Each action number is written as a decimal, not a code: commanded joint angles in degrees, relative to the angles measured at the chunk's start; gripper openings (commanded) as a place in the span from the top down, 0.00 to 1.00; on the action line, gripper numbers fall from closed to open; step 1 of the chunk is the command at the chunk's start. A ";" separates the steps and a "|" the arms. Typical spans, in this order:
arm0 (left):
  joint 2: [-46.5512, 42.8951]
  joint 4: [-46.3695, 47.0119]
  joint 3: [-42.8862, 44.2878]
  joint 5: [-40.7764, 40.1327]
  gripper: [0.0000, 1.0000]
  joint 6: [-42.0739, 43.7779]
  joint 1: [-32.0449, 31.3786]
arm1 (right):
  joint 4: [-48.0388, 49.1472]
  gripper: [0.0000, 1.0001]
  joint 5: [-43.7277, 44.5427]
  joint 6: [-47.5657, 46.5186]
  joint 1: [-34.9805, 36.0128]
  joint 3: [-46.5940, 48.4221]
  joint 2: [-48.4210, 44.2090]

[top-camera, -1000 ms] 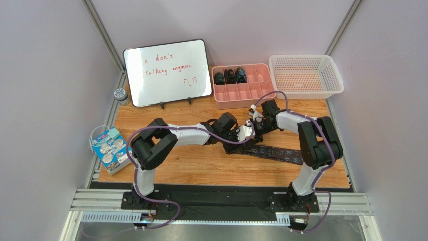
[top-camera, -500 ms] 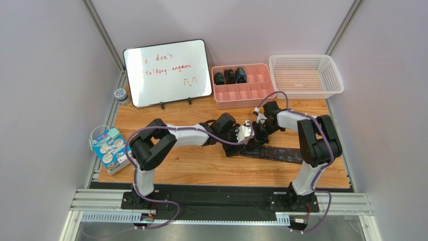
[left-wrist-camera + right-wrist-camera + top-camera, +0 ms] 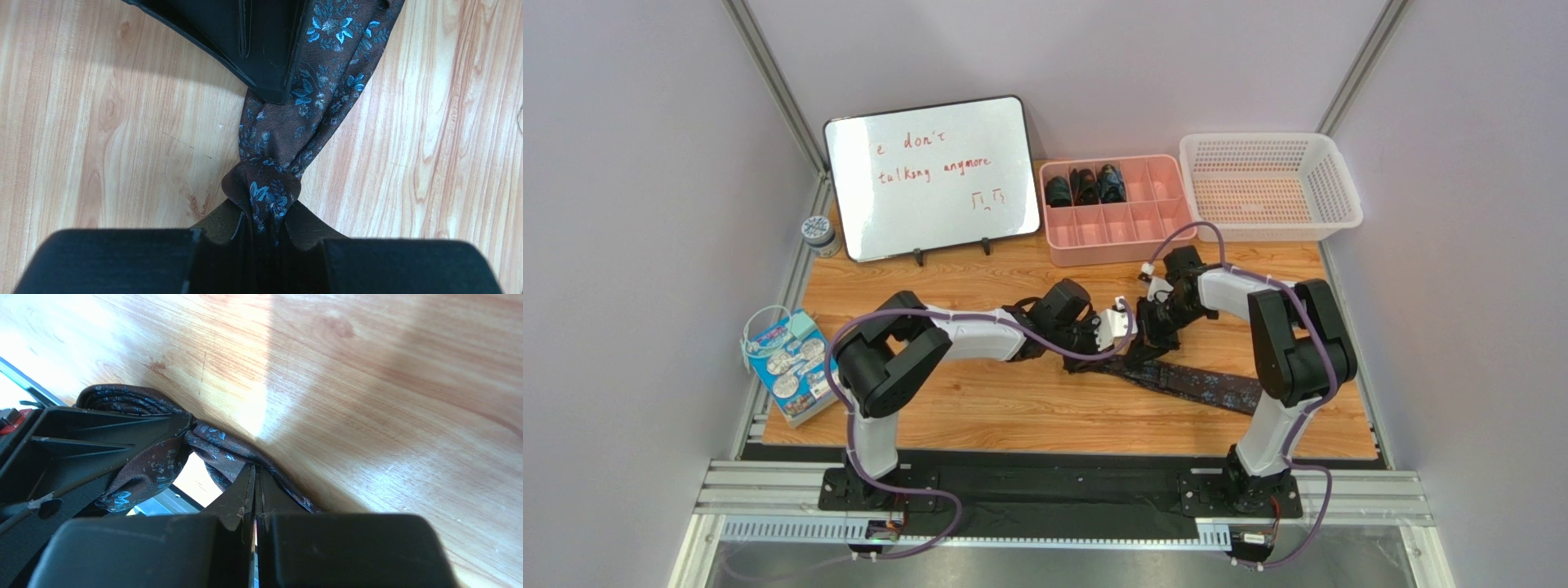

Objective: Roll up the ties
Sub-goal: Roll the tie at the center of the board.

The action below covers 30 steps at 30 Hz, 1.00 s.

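The tie (image 3: 1205,387) has its long tail flat on the table (image 3: 1014,417), so rolling has barely begun. Further in, the left fingers (image 3: 116,260) just let go and pinched the bunched end again. The right fingers (image 3: 350,551) beside them are squeezed shut on it too.

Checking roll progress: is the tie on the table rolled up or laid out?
Mostly laid out: the tie stretches flat across the table, only its end bunched between the left hand and right hand.
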 commanded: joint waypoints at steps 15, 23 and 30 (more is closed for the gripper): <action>4.00 -5.23 -3.40 -4.57 0.75 -4.12 1.32 | -15.12 0.77 -7.55 -15.74 -1.17 5.19 1.15; -0.92 -4.87 -5.33 0.78 0.60 -3.15 3.08 | -19.34 0.85 6.59 -18.49 -0.64 12.12 10.22; -2.51 -6.28 -6.30 2.64 0.57 1.06 3.34 | -23.21 0.86 14.35 -22.00 -0.47 20.47 16.55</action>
